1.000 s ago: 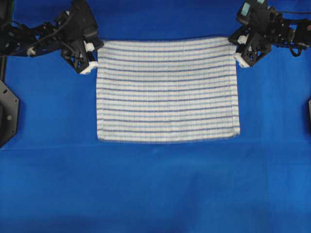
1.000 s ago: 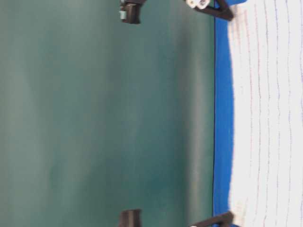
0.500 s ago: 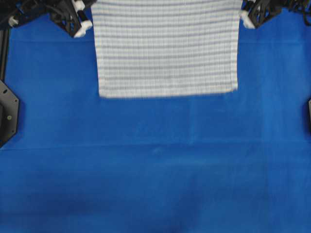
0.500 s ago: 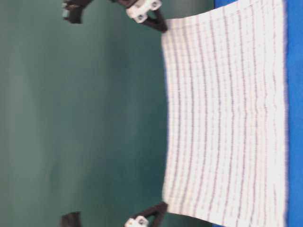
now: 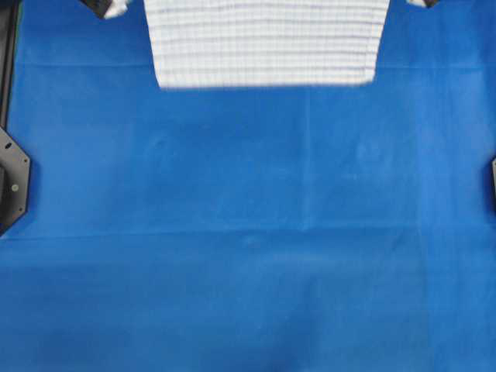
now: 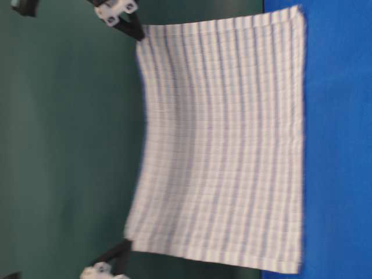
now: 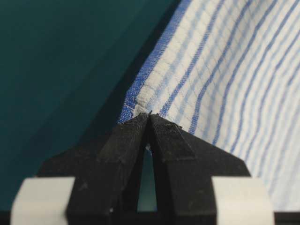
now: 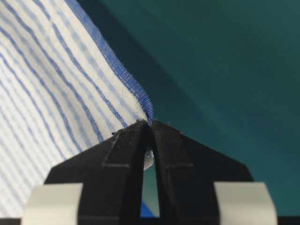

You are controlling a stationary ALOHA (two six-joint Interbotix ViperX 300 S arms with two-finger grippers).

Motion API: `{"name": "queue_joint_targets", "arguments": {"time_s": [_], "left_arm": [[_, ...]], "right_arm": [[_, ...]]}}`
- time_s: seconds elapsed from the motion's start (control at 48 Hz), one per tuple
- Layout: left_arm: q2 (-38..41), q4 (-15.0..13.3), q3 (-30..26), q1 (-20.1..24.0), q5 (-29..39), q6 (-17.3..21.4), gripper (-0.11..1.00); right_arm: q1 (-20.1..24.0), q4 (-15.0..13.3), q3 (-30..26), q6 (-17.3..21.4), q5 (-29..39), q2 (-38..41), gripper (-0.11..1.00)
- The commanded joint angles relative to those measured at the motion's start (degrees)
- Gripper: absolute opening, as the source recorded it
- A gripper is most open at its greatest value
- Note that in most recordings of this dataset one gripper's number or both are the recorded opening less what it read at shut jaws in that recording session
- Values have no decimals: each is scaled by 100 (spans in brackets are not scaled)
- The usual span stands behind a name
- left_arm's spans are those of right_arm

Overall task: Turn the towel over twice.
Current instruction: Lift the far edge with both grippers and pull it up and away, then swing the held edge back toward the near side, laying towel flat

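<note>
The towel (image 5: 263,39), white with thin blue stripes, hangs spread out at the far side of the table, held up by its two upper corners. In the left wrist view my left gripper (image 7: 150,116) is shut on one hemmed corner of the towel (image 7: 225,70). In the right wrist view my right gripper (image 8: 151,123) is shut on the other corner of the towel (image 8: 56,93). The table-level view has the whole towel (image 6: 221,163) stretched between black fingertips (image 6: 132,29) at one corner and more fingertips (image 6: 119,251) at the other. Its lower edge hangs low over the table.
A plain blue cloth (image 5: 248,232) covers the table under and in front of the towel. Black fixtures stand at the table's left edge (image 5: 12,182) and right edge (image 5: 493,186). A teal wall (image 6: 58,145) is behind.
Both grippers have risen and drawn towards the far side, each still holding its corner. The towel has come up from lying flat on the table and now hangs between them.
</note>
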Motion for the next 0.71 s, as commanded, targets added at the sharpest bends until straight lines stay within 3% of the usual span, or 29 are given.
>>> {"name": "queue_joint_targets", "arguments": {"time_s": [0.0, 0.354, 0.583, 0.688], "left_arm": [[-308, 0, -132, 9, 70, -9, 2], [-993, 0, 545, -615, 35, -360, 2], [-1134, -35, 1283, -1362, -255, -439, 2], [-1134, -35, 1547, -1705, -387, -668, 2]], "right_arm": [[9, -18, -149, 9, 44, -325, 8], [826, 18, 132, 114, 686, -1020, 8], [1723, 167, 299, 158, 1573, -1099, 7], [2188, 325, 431, 264, 1802, -1099, 7]]}}
